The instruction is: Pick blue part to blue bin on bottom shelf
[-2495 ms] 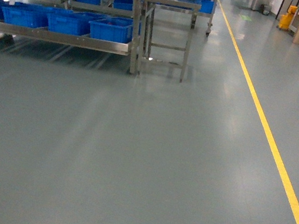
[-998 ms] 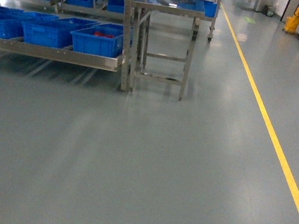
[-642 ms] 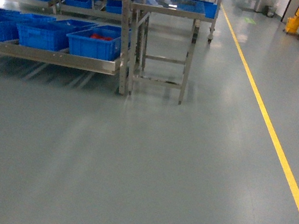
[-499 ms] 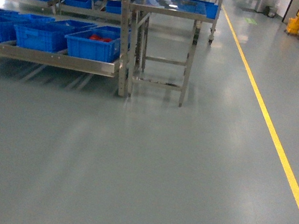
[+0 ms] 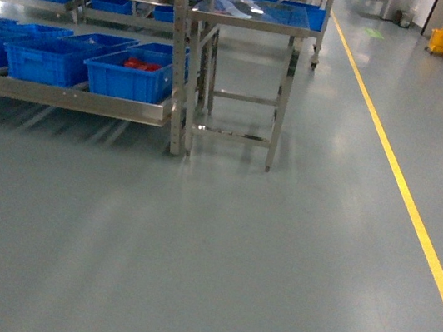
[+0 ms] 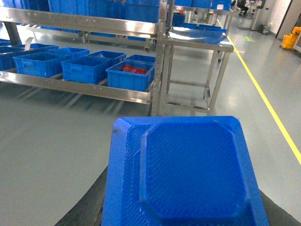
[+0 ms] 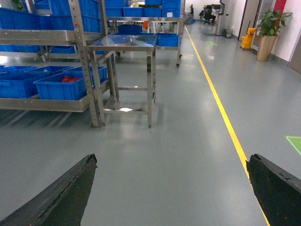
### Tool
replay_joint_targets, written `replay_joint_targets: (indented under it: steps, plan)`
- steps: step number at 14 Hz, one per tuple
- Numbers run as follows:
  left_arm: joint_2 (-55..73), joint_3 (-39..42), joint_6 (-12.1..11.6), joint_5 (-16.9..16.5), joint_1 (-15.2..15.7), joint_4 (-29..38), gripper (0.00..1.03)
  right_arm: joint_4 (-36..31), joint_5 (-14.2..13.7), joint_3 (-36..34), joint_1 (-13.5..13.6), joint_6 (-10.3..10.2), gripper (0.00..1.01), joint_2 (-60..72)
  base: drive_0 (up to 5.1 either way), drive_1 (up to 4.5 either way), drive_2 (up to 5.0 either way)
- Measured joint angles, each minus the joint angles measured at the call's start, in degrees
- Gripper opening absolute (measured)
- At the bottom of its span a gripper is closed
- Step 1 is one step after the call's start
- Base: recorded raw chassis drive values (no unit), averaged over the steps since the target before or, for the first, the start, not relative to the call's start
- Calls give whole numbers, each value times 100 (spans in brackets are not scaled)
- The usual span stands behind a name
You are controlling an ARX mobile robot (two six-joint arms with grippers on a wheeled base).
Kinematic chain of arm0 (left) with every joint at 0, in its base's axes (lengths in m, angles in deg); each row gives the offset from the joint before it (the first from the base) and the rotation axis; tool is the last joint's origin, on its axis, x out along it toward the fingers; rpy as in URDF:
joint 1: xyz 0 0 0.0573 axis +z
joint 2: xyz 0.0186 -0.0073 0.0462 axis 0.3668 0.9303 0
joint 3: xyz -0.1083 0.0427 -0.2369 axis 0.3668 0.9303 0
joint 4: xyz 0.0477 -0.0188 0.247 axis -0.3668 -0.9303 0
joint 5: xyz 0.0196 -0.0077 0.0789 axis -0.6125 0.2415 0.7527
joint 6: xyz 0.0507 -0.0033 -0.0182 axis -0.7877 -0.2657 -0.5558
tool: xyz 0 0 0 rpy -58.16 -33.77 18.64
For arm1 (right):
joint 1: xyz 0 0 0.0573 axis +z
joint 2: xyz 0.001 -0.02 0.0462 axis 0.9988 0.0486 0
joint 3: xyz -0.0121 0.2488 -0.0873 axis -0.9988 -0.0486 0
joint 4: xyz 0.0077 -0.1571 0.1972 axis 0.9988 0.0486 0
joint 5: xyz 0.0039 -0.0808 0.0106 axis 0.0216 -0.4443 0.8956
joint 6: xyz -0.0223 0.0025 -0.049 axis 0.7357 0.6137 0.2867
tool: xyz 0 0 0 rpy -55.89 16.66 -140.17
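Blue part (image 6: pixel 181 176) fills your left wrist view, clamped in the left gripper (image 6: pixel 181 207), yet the head view shows neither. Ahead, blue bins (image 5: pixel 128 75) sit on the bottom shelf (image 5: pixel 64 96), with the steel worktop (image 5: pixel 258 12) just beside its right end. Your right gripper (image 7: pixel 174 193) stands wide and empty above the floor (image 7: pixel 178 155).

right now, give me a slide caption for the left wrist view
Left gripper carries a blue part toward the bottom shelf lined with blue bins, steel table alongside.
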Motion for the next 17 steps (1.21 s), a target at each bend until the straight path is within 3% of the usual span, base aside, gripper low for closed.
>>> replay_joint_targets:
  steps: [17]
  plan:
    - [-4, 0, 15, 0, 0, -9, 43, 28, -2, 0, 0, 0, 98, 0, -3, 416, -423]
